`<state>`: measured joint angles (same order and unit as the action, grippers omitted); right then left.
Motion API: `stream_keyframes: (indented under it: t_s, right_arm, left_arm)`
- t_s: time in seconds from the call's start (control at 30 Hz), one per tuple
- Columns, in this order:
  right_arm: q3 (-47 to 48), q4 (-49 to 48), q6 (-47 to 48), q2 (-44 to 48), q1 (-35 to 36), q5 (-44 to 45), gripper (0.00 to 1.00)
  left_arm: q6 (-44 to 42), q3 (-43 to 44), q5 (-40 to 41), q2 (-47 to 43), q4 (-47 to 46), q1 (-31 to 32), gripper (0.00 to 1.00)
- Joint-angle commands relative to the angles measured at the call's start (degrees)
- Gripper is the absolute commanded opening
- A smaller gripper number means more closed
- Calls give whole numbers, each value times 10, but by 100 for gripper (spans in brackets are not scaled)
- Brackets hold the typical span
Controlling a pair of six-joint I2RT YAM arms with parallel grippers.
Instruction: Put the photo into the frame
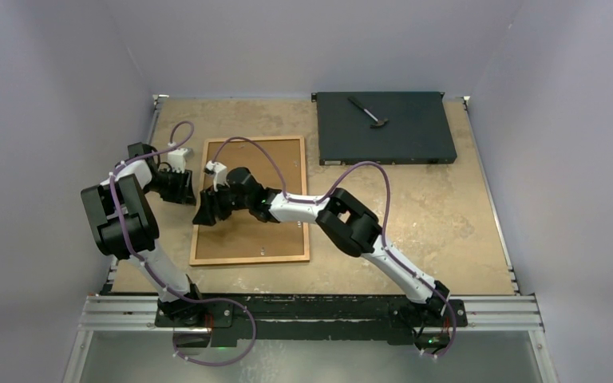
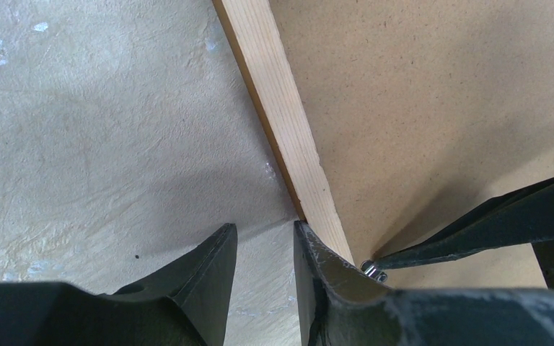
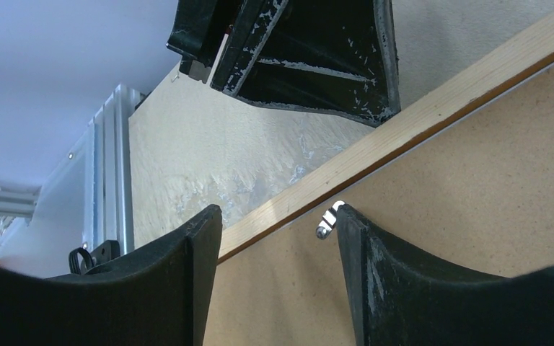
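The frame lies flat on the table, left of centre, with the brown hardboard backing filling it. The photo is hidden. My left gripper is open at the frame's left rail; in the left wrist view one finger rests against the pale wooden rail and the other is over the table. My right gripper is open over the backing by the same rail. Its right fingertip touches a small metal clip, which also shows in the left wrist view.
A black flat box with a small hammer-like tool on it sits at the back right. Grey walls close in the table on three sides. An aluminium rail runs along the near edge.
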<state>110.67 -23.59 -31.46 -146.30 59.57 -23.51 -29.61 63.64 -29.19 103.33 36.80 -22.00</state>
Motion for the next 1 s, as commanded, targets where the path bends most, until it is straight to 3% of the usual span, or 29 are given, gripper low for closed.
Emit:
stream_keyframes:
  t_s: [0.0, 0.7, 0.97]
  right_arm:
    - [19, 11, 0, -25, 5, -49, 63]
    - [-11, -35, -15, -22, 10, -123, 58]
    - [-11, -24, 1, -10, 10, -140, 62]
  left_arm:
    - [-4, -15, -17, 19, 24, 5, 33]
    - [2, -2, -14, 21, 21, 3, 31]
    - [6, 0, -16, 26, 20, 4, 31]
